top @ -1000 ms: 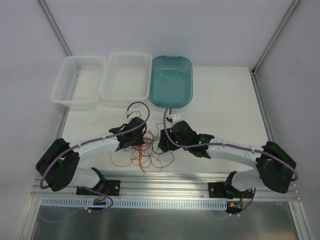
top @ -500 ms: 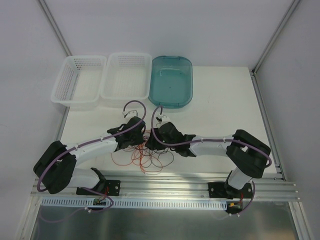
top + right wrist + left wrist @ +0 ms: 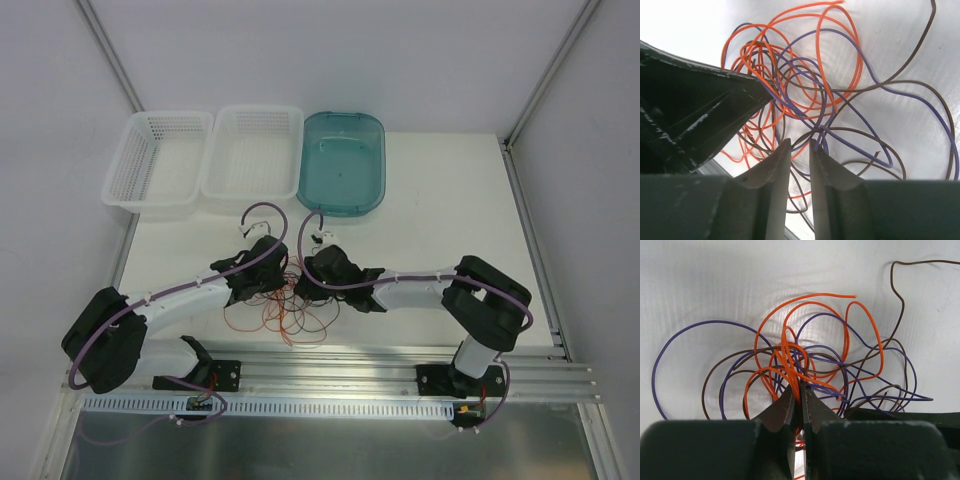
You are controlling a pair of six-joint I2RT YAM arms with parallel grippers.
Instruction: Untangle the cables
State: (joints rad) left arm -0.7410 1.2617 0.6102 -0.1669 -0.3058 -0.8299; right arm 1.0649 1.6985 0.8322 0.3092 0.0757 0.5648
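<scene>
We see the white table (image 3: 450, 210) carrying the tangled cables (image 3: 296, 320) near its front edge, between both arms. Our left fingers (image 3: 782, 410) pinch orange strands tight; our right fingers (image 3: 772, 170) stand narrowly apart over the tangle.

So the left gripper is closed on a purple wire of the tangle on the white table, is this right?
Not quite: the left gripper is closed on orange wire, not purple. The left wrist view shows orange strands running into its shut tips. The rest holds.
</scene>
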